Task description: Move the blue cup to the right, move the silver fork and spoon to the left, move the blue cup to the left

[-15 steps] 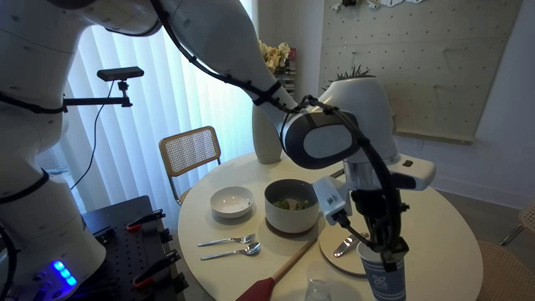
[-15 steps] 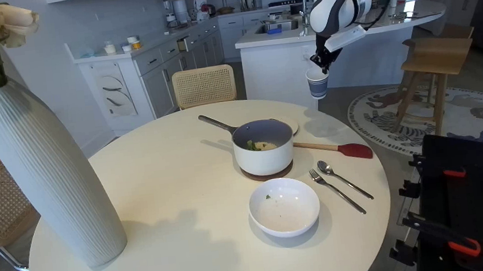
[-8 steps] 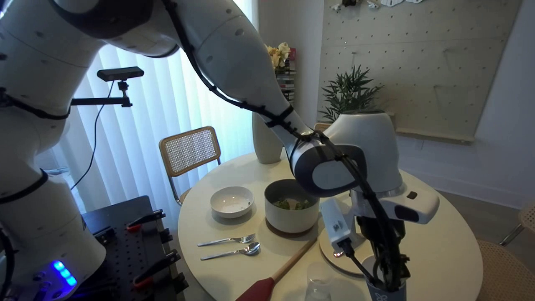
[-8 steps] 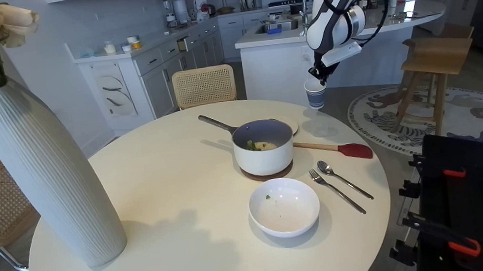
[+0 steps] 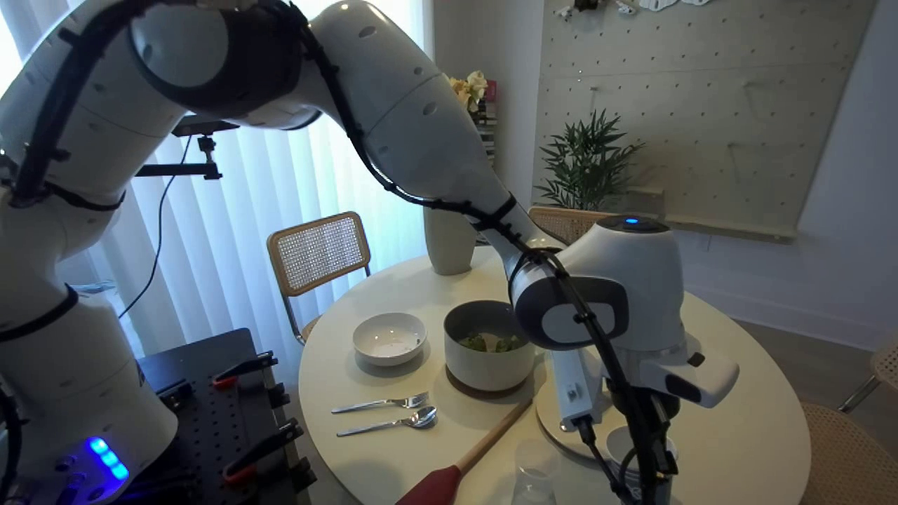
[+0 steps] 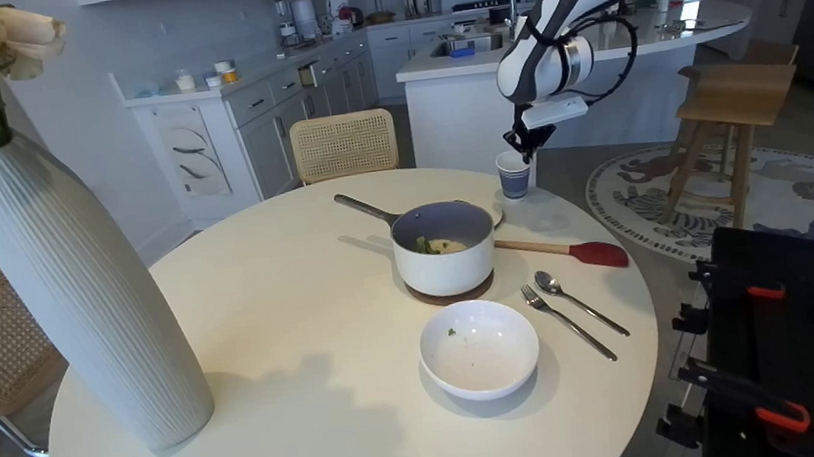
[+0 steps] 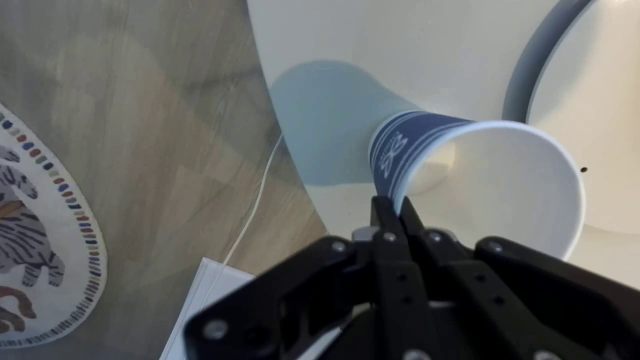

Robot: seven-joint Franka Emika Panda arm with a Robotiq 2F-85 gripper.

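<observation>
The blue cup (image 7: 477, 175) is lower than a second ago, when an exterior view shows it beyond the edge of the table (image 6: 247, 308); there it now appears just inside that edge, near the pale disc (image 7: 615, 90), roughly upright — whether its base touches the tabletop I cannot tell. The gripper (image 7: 392, 206) has its jaws closed on the cup's wall at the rim, one finger inside and one outside. The arm (image 5: 421, 126) comes down with the cup, and the plant (image 5: 588, 168), largely covered by the wrist (image 5: 645, 280) a second ago, now stands uncovered. The silver fork (image 5: 403, 402) and spoon (image 5: 414, 421) lie unmoved, side by side between the white bowl (image 5: 389, 340) and the red spatula (image 6: 586, 252). As for the pose, the arm arches high, then slopes down over the table, and the wrist points the gripper downward — dark cables (image 5: 640, 428) run along it and hide part of the cup in an exterior view
</observation>
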